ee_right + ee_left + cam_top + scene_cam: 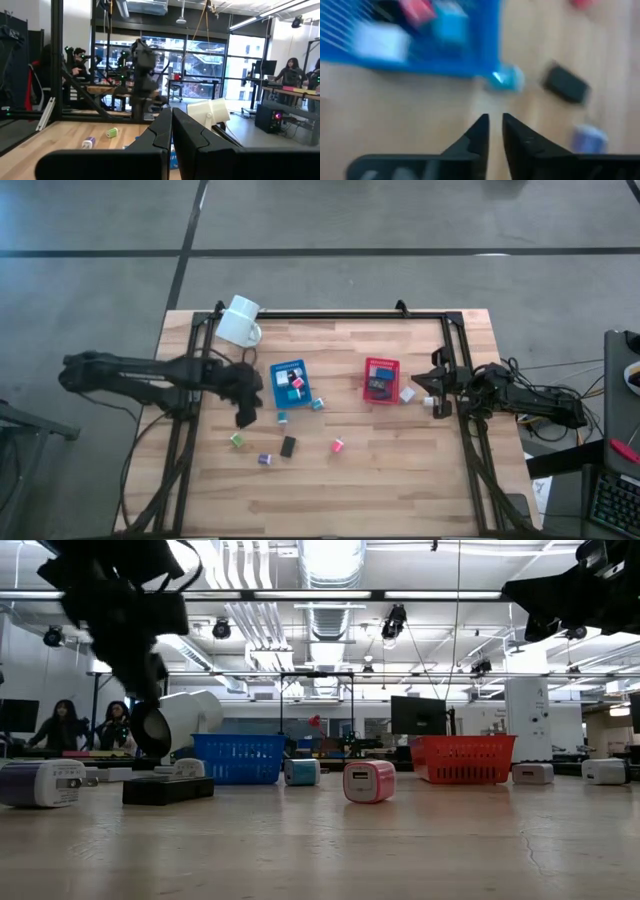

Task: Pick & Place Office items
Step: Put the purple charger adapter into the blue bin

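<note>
Small blocks lie loose on the wooden table: a teal one [282, 418], another teal one [318, 403], green [237, 440], purple [265, 459], black [288, 446], pink [338, 445] and white [407, 394]. Several more sit in the blue tray [290, 382] and the red tray [381, 378]. My left gripper [243, 418] points down just left of the blue tray, with its fingers nearly together around nothing [495, 121]. A teal block [505, 79] lies just ahead of it. My right gripper [430, 392] waits at the table's right side, shut and empty [171, 116].
A white mug [240, 322] lies on its side at the table's far left corner. A black frame [330, 314] runs along the far and side edges. Bare wood stretches along the near edge [330, 500]. People sit in the room beyond the table.
</note>
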`<action>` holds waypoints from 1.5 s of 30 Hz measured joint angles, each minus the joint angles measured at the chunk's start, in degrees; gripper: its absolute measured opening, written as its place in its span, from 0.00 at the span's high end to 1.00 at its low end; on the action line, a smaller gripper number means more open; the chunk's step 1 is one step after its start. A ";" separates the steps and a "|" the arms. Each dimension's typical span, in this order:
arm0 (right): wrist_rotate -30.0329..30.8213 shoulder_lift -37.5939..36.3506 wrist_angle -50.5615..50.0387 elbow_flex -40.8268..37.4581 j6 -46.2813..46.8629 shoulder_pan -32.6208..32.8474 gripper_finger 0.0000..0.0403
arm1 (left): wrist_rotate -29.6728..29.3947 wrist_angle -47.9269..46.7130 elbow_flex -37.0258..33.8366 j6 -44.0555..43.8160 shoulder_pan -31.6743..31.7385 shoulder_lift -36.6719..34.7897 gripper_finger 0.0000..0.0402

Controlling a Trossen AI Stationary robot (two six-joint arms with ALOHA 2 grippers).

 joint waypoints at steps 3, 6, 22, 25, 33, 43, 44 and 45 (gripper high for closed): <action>0.00 0.00 0.00 0.00 -0.01 0.00 0.98 | 3.09 -4.39 0.27 -3.27 -3.46 1.85 0.75; 0.00 0.02 0.04 0.00 -0.01 -0.02 0.98 | 4.13 -12.18 1.25 -8.07 -7.06 3.12 0.65; -0.02 0.02 0.40 0.00 -0.48 -0.02 0.98 | 9.60 -7.72 9.52 -4.70 -19.59 11.86 0.42; -0.02 0.01 1.44 0.00 -1.45 -0.02 0.98 | 9.13 -4.30 10.65 -7.02 -21.61 15.08 0.42; -0.02 0.02 3.04 0.32 -3.25 -0.02 0.98 | 4.59 -2.85 13.66 -12.85 -25.82 25.15 0.39; -0.04 0.18 2.17 1.94 -6.08 0.00 0.98 | 4.49 -0.20 16.42 -14.37 -28.62 34.42 0.27; -0.04 0.35 1.43 2.55 -6.08 -0.02 0.98 | 4.50 -0.02 16.56 -14.37 -28.84 34.97 0.26; -0.04 0.47 0.63 3.11 -6.09 0.00 0.98 | 4.54 0.52 16.61 -14.37 -28.89 35.33 0.26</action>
